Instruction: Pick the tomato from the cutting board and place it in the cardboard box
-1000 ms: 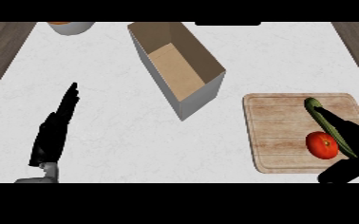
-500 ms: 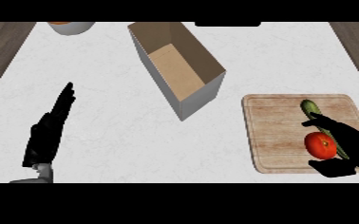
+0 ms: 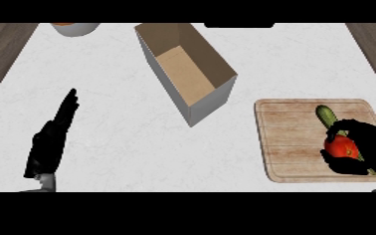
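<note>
Right robot hand (image 3: 354,152) curled round the round red tomato (image 3: 338,148), at the right side of the pale wooden cutting board (image 3: 294,139). Open brown cardboard box (image 3: 185,74) lies up-left, well apart, long axis diagonal. Left robot hand (image 3: 50,142) flat, resting far left.

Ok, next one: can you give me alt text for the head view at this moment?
The robot's right hand curls round a round red tomato on the light wooden cutting board at the right, beside a green cucumber. An open brown cardboard box sits diagonally on the white counter, and the left hand rests open at the lower left.
</note>
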Motion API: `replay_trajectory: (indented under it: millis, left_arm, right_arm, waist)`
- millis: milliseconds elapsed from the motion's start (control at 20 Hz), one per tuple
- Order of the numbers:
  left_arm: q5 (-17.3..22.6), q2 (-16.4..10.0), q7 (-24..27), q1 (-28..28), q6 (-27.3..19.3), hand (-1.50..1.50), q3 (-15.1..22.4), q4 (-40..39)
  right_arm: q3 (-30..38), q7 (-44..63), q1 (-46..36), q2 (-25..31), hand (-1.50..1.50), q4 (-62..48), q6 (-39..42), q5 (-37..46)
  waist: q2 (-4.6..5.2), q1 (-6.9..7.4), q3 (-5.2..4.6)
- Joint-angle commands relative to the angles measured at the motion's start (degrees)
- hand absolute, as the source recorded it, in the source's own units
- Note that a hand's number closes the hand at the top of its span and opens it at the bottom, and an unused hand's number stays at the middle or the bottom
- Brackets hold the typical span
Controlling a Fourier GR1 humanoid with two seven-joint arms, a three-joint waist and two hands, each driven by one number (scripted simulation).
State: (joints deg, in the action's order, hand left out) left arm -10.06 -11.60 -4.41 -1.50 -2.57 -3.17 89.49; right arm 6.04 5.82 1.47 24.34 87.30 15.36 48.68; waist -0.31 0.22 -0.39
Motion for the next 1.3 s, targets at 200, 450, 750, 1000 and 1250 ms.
replay_trajectory:
  millis: [200, 450, 750, 1000, 1250]
  left_arm:
    - [-0.99, 1.21, -1.23, 0.55, 0.14, 0.0, 1.13, 0.89]
    - [-1.45, 1.99, -2.92, 1.35, -0.18, 0.0, 0.66, 1.68]
    - [-1.6, 1.18, -0.62, 1.38, 0.54, 0.0, -0.94, -1.08]
    - [-2.4, 2.45, 0.32, -1.34, -0.23, 0.0, 0.68, 0.4]
    - [0.21, -0.03, -1.17, 2.25, 2.0, 0.0, -2.49, -0.88]
  right_arm:
    - [-9.74, 9.97, -14.62, -6.55, 1.5, -6.01, -3.55, 13.12]
    - [-9.85, 12.78, -15.68, -8.07, 1.5, -1.35, -2.55, 15.28]
    - [-8.5, 14.57, -14.81, -9.14, 1.5, 8.76, -0.29, 13.63]
    - [-5.29, 7.24, -17.93, -13.39, 1.5, 15.64, -3.33, 1.9]
    - [-2.84, 7.66, -22.94, -14.69, 1.5, 21.19, 3.13, -7.54]
  waist:
    - [0.44, 0.86, 0.38]
    - [0.27, 0.03, 0.38]
    - [0.25, -0.27, 0.37]
    - [0.04, -0.33, 0.4]
    - [0.12, -0.5, 0.37]
